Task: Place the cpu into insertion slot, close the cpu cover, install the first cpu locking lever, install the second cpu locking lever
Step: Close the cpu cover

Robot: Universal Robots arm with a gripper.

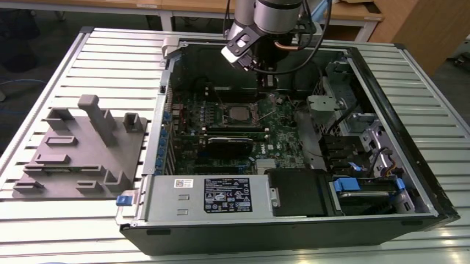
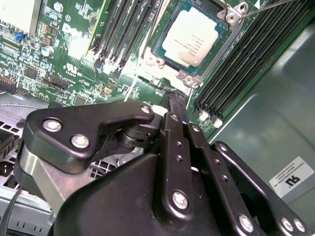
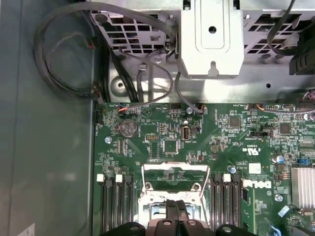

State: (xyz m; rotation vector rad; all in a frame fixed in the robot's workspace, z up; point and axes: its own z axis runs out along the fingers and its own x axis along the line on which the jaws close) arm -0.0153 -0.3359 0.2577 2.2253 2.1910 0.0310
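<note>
In the exterior view an open computer case [image 1: 257,236] lies on a slatted table [image 1: 110,49], with a grey moulded fixture [image 1: 81,154] beside it on the exterior view's left. The arm [image 1: 276,14] reaches down into the case. Its claw [image 1: 268,82] hangs over the green motherboard [image 1: 283,137], just beyond the cpu [image 1: 239,113], which sits flat in the middle of the board. A labelled power supply [image 1: 213,195] fills the near corner of the case. In the second wrist view the claw's [image 2: 175,98] black fingers [image 2: 173,129] are drawn together with nothing between them. Their tip is close to the metal edge of the insertion slot [image 2: 189,78]; whether it touches cannot be told. The silvery cpu [image 2: 194,37] lies seated squarely in that slot, flanked on both sides by long black memory slots [image 2: 246,54]. In the first wrist view the joined fingertips [image 3: 170,211] point at the cpu cover [image 3: 174,167], a thin metal frame that looks raised off the socket, since green board shows through its window. Memory slots [image 3: 118,201] run on either side of it. A round coin cell [image 3: 129,128] sits further up the board.
</note>
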